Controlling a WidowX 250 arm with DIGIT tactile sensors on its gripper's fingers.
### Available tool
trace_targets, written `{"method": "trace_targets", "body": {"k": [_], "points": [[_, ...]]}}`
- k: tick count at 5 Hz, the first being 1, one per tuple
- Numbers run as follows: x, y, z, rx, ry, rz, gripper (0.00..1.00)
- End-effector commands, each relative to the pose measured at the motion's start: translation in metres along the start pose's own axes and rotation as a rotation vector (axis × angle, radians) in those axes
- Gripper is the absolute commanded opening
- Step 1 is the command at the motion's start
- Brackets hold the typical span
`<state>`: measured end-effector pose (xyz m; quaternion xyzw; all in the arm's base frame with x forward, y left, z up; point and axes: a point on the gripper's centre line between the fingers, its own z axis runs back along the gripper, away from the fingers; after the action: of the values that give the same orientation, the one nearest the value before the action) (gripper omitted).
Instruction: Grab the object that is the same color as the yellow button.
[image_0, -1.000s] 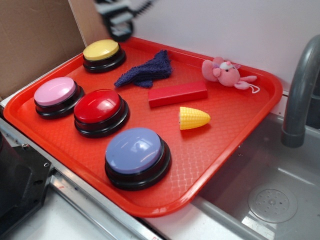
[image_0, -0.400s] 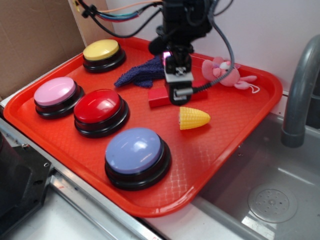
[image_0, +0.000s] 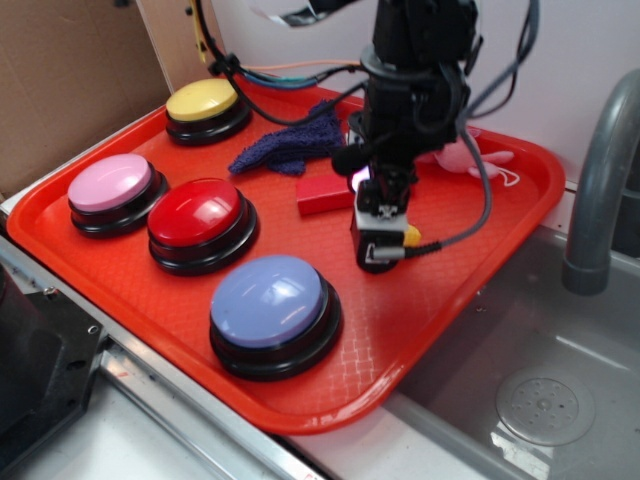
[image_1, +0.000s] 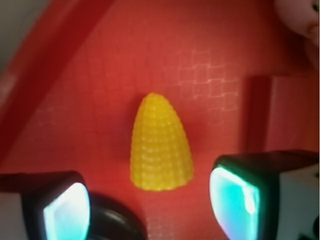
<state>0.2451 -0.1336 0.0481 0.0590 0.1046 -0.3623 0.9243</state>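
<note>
Buttons line the left part of the red plastic tray (image_0: 90, 262): a pink domed one (image_0: 110, 185), the large round yellow button on its black base (image_0: 205, 103) at the far corner, a red one (image_0: 196, 214) and a lavender-blue one (image_0: 268, 297) nearest the front. Further right lie a crumpled dark blue cloth (image_0: 292, 142) and a red rectangular block (image_0: 325, 193), then the black gripper (image_0: 380, 243), low over the tray and hiding most of the small yellow ribbed toy corn cob (image_1: 161, 145). In the wrist view the corn lies on the tray just ahead of the two spread, empty fingers (image_1: 235, 200), centred between them, its long axis pointing away from the hand, tip far and blunt end near. Judging by this, a short advance should bring the jaws across its narrow width
</note>
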Motion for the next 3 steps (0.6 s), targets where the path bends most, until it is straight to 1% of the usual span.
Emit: {"method": "trace_targets", "body": {"k": [1, 3], "points": [[0.002, 0.008, 0.004, 0.029, -0.041, 0.027, 1.0], [0.004, 0.009, -0.006, -0.052, -0.024, -0.016, 1.0]]}}
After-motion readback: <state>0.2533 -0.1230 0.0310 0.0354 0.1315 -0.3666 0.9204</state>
